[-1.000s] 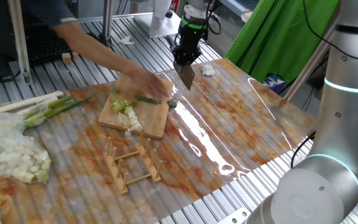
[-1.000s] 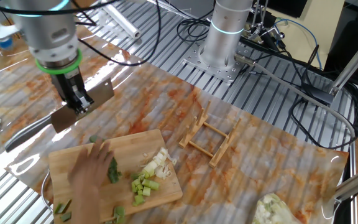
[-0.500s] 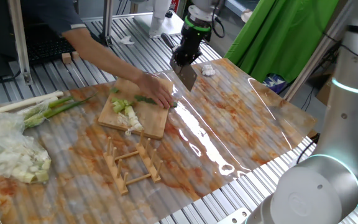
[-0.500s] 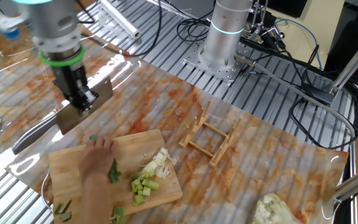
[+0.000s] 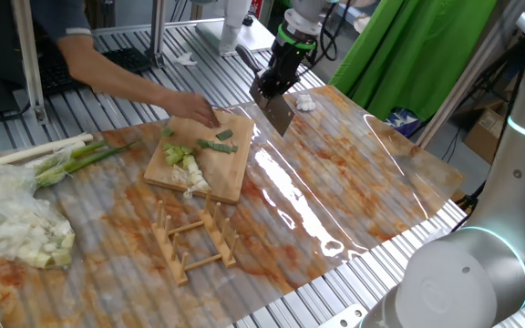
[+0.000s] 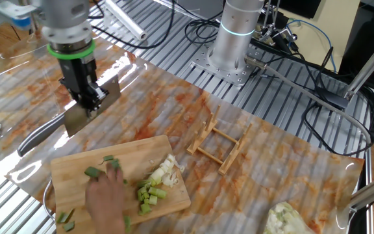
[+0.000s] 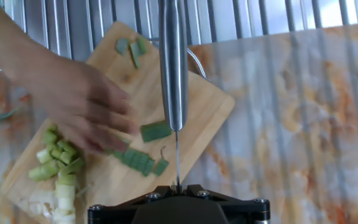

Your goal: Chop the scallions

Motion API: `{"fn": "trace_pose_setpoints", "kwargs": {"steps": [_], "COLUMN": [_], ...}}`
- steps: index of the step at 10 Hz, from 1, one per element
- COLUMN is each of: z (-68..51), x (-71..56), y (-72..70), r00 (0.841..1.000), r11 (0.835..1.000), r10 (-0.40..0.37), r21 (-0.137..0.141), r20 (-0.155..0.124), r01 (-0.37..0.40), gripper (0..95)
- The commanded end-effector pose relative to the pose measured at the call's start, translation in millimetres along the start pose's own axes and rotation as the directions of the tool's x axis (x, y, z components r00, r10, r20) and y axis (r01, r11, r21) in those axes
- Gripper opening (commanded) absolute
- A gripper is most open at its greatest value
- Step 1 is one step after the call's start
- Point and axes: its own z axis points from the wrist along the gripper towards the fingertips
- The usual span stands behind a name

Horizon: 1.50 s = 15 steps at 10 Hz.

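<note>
Hand view showing gripper (image 7: pixel 176 198) pinching knife (image 7: pixel 173 68); hand (image 7: pixel 82 102) arranging scallions (image 7: pixel 143 155); waiting for clearance advisable

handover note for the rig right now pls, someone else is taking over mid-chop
Gripper: shut on the knife, held in the air beside the cutting board, blade off the wood.
Person's hand is on the board, among the scallions.
Done: a pile of chopped white and pale-green bits at one end, some green pieces loose.
Left: whole stalks on the table beside the board are uncut. Wait for the hand to clear.
</note>
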Motion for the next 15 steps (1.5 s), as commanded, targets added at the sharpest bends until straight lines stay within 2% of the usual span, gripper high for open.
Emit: {"fn": "trace_pose_setpoints", "kwargs": {"steps": [1,2,4,5,6,7,9,12,14,15], "z": [-1.5,-1.7,4.0,11.0,21.4,26.7,46.7,79.0,91.4,102.1], "x": [-1.0,-0.5,-3.9,-8.3,-14.8,-17.9,-27.2,-37.8,-39.9,-42.1], "y": [0.8,1.5,6.1,11.0,17.6,20.2,30.5,43.7,48.1,50.9], "r00": [0.996,0.996,0.997,0.997,0.997,0.997,0.991,0.978,0.97,0.966], "r11": [0.993,0.993,0.996,0.995,0.991,0.988,0.984,0.969,0.96,0.956], "r10": [0.088,0.083,-0.03,-0.032,-0.039,-0.041,-0.114,-0.196,-0.234,-0.247], "r21": [0.079,0.082,0.079,0.094,0.124,0.146,0.127,0.136,0.143,0.143], "r20": [-0.012,-0.017,-0.075,-0.076,-0.068,-0.063,-0.068,-0.068,-0.071,-0.071], "r01": [-0.087,-0.081,0.036,0.04,0.047,0.05,0.122,0.204,0.242,0.255], "gripper": [0.0,0.0,0.0,0.0,0.0,0.0,0.0,0.0,0.0,0.0]}}
